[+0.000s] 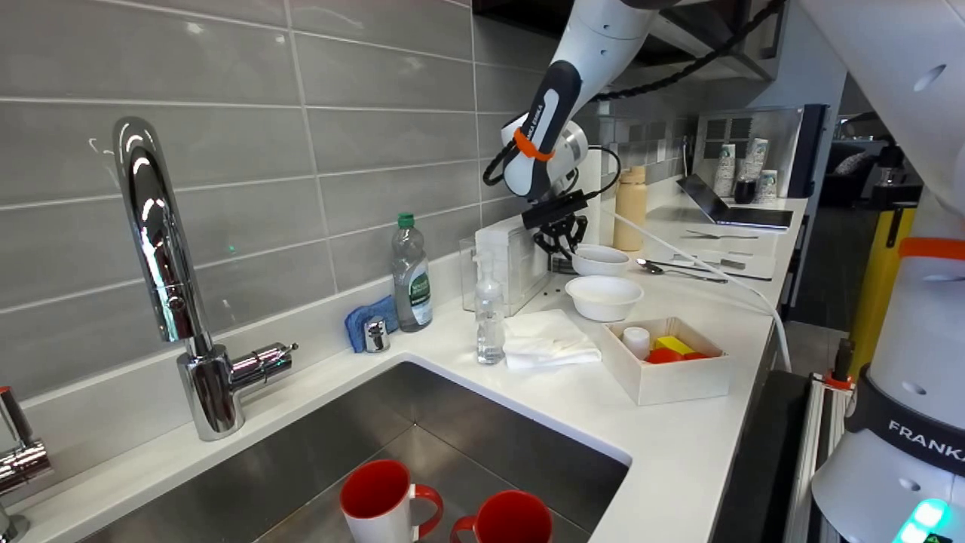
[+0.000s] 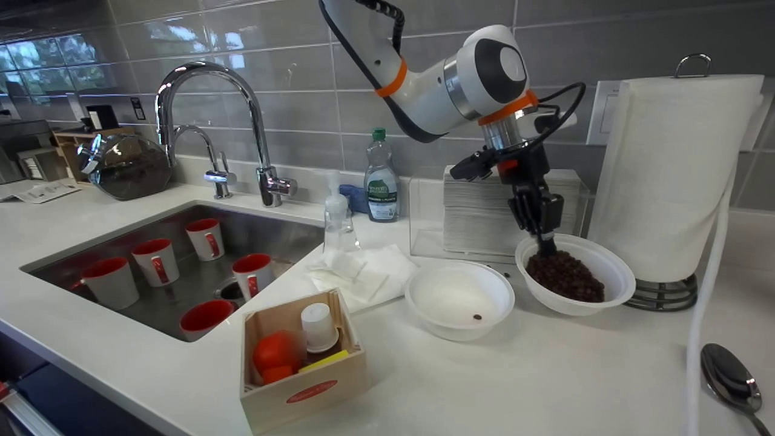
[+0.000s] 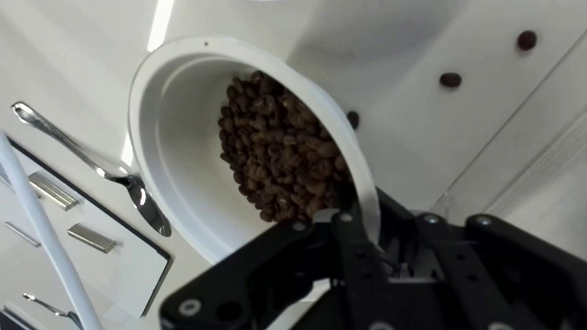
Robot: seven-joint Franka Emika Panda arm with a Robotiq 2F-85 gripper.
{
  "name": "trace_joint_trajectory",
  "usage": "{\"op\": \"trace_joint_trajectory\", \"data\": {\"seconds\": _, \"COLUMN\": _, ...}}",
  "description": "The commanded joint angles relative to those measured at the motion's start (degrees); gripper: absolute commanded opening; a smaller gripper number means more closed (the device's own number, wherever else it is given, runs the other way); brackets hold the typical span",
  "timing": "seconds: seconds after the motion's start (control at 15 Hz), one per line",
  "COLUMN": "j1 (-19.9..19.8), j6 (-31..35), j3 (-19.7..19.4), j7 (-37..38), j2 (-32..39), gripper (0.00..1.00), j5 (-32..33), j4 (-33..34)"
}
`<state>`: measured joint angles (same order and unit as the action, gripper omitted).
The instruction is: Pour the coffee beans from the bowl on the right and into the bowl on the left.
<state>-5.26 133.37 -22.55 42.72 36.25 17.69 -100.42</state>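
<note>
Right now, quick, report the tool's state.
Tool: closed, holding the white bowl with the pile of coffee beans.

White counter (image 2: 581, 393) around the single-bean bowl (image 2: 445, 290), in an exterior view. A wooden box (image 2: 321, 390) sits at the bowl's front left; white napkins (image 2: 366, 284) lie just left of the bowl. A pump bottle (image 2: 337, 218) and a dish-soap bottle (image 2: 381, 191) stand to the bowl's left rear, a clear-walled holder (image 2: 427, 242) directly behind. Loose coffee beans (image 3: 450, 79), three visible in the wrist view, lie near the bowl's rear rim. A paper-towel stand (image 2: 663, 297) occupies the right rear; a spoon (image 2: 729, 370) lies well to the right. Contact beneath the bean-filled bowl (image 2: 610, 271) is unclear.
</note>
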Motion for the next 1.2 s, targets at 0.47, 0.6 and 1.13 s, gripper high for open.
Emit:
{"op": "trace_joint_trajectory", "data": {"seconds": 0.47, "j1": 4.5, "j6": -14.49, "j3": -0.36, "j7": 2.83, "j2": -4.54, "gripper": 0.01, "j5": 6.15, "j4": 1.71}}
{"op": "trace_joint_trajectory", "data": {"seconds": 0.6, "j1": 5.29, "j6": -16.02, "j3": 0.0, "j7": 3.87, "j2": -7.39, "gripper": 0.01, "j5": 6.81, "j4": 0.5}}
{"op": "trace_joint_trajectory", "data": {"seconds": 1.13, "j1": 6.05, "j6": -19.92, "j3": 2.52, "j7": 11.24, "j2": -22.4, "gripper": 0.01, "j5": 10.68, "j4": -10.37}}
